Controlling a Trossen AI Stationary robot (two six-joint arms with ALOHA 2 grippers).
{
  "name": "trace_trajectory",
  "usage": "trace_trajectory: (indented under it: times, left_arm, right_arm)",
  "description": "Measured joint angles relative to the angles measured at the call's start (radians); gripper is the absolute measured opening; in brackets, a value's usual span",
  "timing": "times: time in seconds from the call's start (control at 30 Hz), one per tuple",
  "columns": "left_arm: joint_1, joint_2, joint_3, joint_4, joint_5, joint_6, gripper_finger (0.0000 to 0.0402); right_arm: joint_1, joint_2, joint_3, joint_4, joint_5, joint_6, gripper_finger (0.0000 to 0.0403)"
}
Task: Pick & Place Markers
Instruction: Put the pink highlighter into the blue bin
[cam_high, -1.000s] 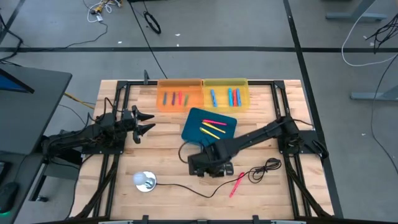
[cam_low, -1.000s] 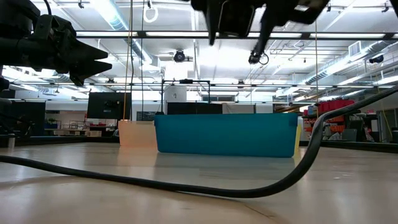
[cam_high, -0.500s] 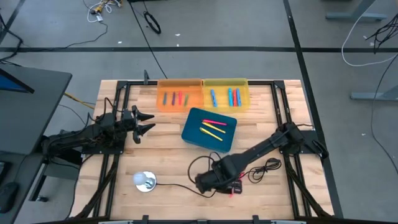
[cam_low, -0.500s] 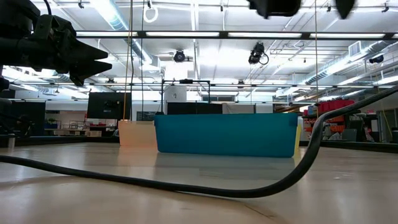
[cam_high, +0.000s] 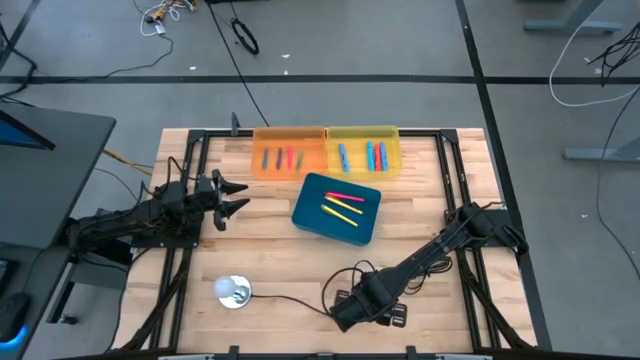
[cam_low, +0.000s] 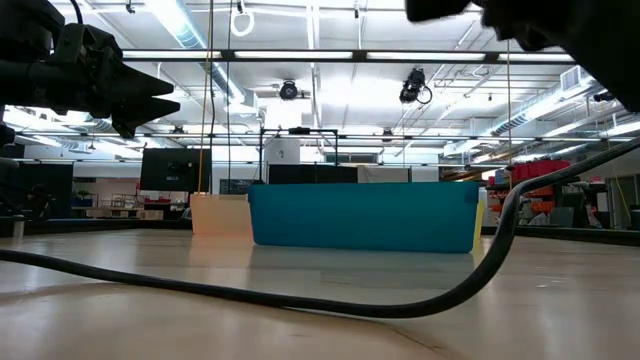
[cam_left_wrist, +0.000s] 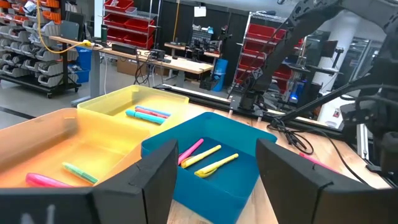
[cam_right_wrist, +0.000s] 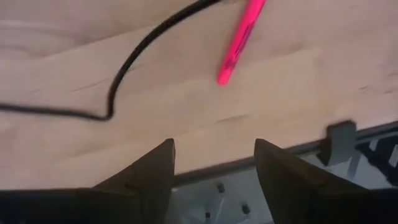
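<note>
— where is the right pincer (cam_high: 345, 316)?
— down near the tabletop's (cam_high: 270, 260) front edge, right of the middle, the arm stretched out low from the right side. its wrist view shows the two fingers (cam_right_wrist: 149, 171) spread apart with nothing between them, so it is released.
— and the marker it looks at?
— a pink marker (cam_right_wrist: 239, 40) lies flat on the wood beyond the fingers, apart from them, near the thin black cable (cam_right_wrist: 134, 59). in the high view the arm covers that spot, so the marker cannot be seen there.
— the other markers?
— pink and yellow markers (cam_high: 343, 206) lie in the blue tray (cam_high: 306, 212) at the middle of the tabletop. the orange tray (cam_high: 260, 165) at the back edge holds several, and the yellow tray (cam_high: 393, 150) beside it holds blue and pink ones.
— the left pincer (cam_high: 238, 197)?
— it hangs above the left side of the tabletop, pointing toward the blue tray, fingers (cam_left_wrist: 155, 171) apart and empty, released as well.
— anything else down there?
— a small round silver thing (cam_high: 233, 291) near the front-left, with the cable running from it.
</note>
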Motion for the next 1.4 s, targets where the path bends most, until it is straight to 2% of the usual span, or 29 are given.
trace_trajectory:
  times: [0.67, 1.07, 1.2, 1.4]
  left_arm:
    - [0.0, 0.0, 0.0, 0.0, 0.0, 0.0, 0.0222]
    - [0.0, 0.0, 0.0, 0.0, 0.0, 0.0, 0.0222]
    - [0.0, 0.0, 0.0, 0.0, 0.0, 0.0, 0.0222]
    - [0.0, 0.0, 0.0, 0.0, 0.0, -0.001, 0.0222]
  right_arm:
    - [0.024, -0.002, -0.249, 0.088, 0.001, 0.018, 0.0219]
    - [0.014, -0.09, -0.447, 0.293, 0.022, 0.0, 0.0217]
    - [0.013, -0.096, -0.466, 0.336, 0.029, -0.02, 0.02]
    - [0.012, -0.101, -0.468, 0.352, 0.039, -0.034, 0.0143]
